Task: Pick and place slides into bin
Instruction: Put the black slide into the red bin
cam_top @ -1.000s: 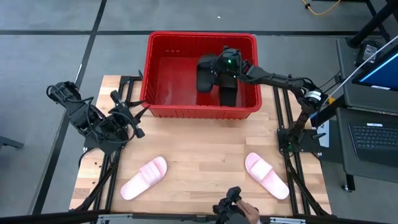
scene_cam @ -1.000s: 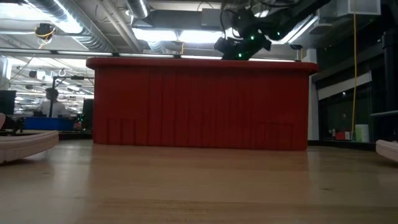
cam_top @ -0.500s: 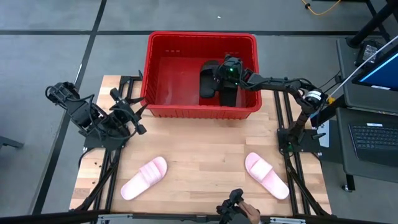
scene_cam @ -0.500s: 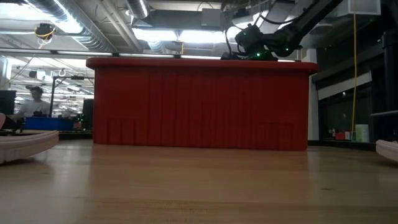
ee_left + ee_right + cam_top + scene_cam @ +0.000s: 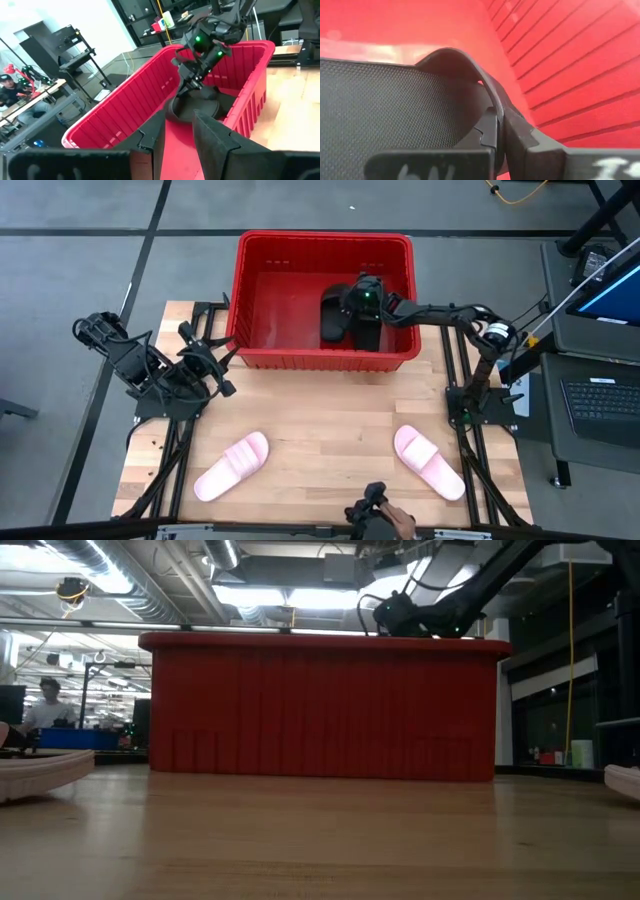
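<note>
Right gripper, fingers clamped on a black slide's strap, inside the bin near its middle

Two black slides – two pink slides – one bin

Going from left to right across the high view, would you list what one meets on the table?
Left gripper → left pink slide → red bin → right gripper, shut on a black slide → right pink slide.
</note>
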